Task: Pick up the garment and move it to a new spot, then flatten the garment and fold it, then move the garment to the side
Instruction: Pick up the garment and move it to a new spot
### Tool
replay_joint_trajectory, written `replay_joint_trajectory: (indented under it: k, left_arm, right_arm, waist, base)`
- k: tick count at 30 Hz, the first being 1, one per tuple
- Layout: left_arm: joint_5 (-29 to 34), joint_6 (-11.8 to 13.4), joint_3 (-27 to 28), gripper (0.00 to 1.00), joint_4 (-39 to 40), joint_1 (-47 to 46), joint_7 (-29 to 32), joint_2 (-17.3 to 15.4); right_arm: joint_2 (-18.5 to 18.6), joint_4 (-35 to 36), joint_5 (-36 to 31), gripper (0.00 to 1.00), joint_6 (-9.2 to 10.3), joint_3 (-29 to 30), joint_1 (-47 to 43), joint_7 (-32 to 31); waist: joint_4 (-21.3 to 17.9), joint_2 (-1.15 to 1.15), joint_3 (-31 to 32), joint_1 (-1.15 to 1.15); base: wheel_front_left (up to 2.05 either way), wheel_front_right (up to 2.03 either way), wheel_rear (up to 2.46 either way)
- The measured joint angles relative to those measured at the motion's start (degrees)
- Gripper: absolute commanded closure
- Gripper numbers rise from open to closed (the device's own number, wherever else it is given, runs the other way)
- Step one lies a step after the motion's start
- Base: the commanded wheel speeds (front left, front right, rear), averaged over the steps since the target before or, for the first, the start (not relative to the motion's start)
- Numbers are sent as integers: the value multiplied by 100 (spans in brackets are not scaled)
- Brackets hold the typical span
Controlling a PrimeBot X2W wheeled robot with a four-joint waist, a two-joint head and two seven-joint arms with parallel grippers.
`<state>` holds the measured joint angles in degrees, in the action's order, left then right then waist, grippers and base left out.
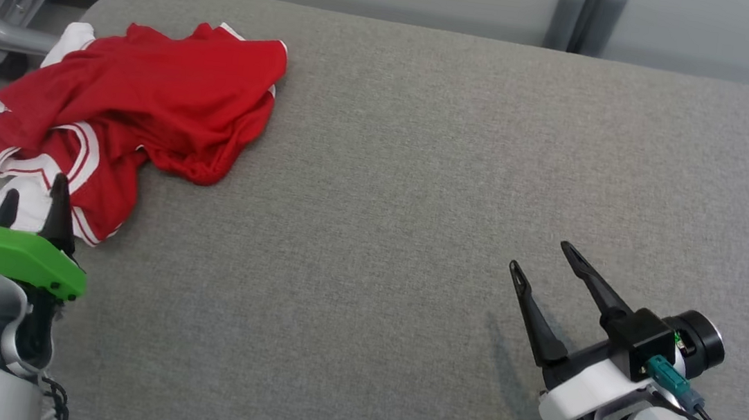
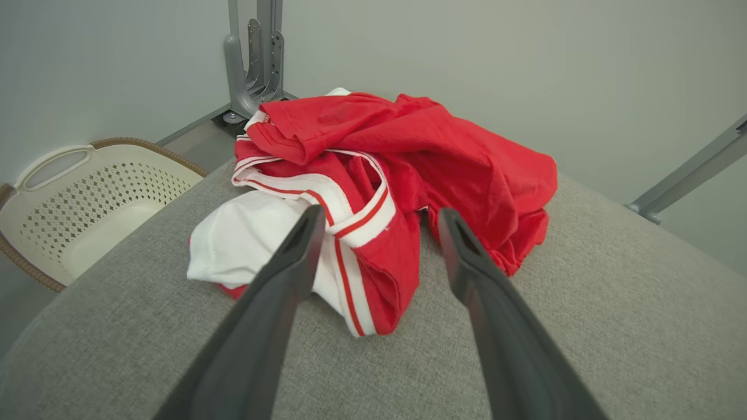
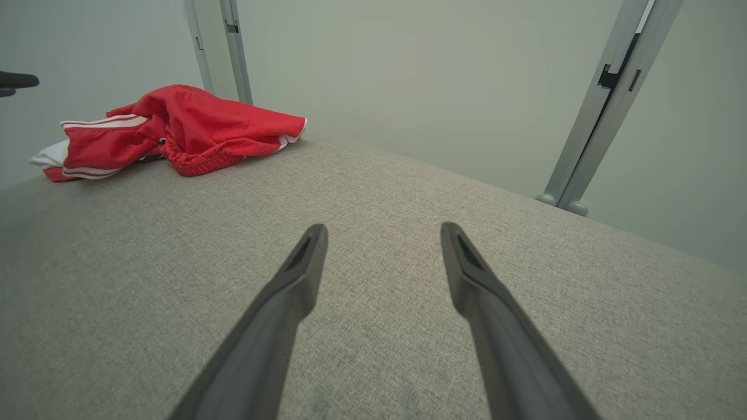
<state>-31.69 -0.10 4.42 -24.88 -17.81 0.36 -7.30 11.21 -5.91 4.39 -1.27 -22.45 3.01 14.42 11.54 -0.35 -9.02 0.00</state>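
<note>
Pick-up about to begin: the red-and-white garment [image 1: 150, 96] lies crumpled in a heap at the far left corner of the grey padded desk [image 1: 406, 171], not yet lifted, flattened or folded. I have the left pincer [image 1: 34, 199] wide open and empty at the heap's near edge. In the left wrist view its two dark fingers frame the striped hem and the white panel, though I cannot tell whether the tips touch the cloth. The right pincer [image 1: 540, 258] is also open and empty, hovering over bare desk well apart from the garment. A cream laundry basket [image 2: 87, 204] sits on the floor beyond the desk's left edge.

By my reading this is the first step, the grasp. The next move calls for me to ease the left pincer forward and down until a thick fold sits between the fingers, close firmly, then lift and carry the garment toward the open middle of the desk.
</note>
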Motion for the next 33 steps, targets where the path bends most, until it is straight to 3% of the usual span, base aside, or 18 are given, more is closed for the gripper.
replay_joint_trajectory:
  k: [8,14,15,16,17,26,33]
  left_arm:
    - [-96,324,338,0,-650,-422,172,-188]
    - [-129,371,390,0,-1103,-537,237,-240]
    - [-136,369,371,22,-1156,-578,237,-240]
    - [-136,364,330,56,-1189,-618,237,-236]
    - [-136,356,286,100,-1224,-662,235,-227]
    - [235,147,-47,100,-1268,-927,-46,-446]
    - [549,-401,-758,100,-539,-1488,-193,-344]
  right_arm:
    - [0,55,-1,0,1,138,349,1]
    - [-21,53,1,0,11,202,419,1]
    - [-25,53,1,0,14,225,427,1]
    - [-29,51,2,0,36,255,437,1]
    - [-29,45,8,0,42,297,442,1]
    - [-92,-51,85,0,45,365,444,1]
    - [-296,-197,216,0,79,358,418,1]
  waist:
    - [-464,0,-495,0]
    - [-784,0,-722,0]
    - [-824,0,-747,0]
    - [-859,0,-770,0]
    - [-886,0,-788,0]
    - [-893,0,-687,0]
    - [-852,0,-454,0]
  base:
    - [0,0,0]
    - [0,0,0]
    - [0,0,0]
    - [0,0,0]
    - [0,0,0]
    - [0,0,0]
    - [0,0,0]
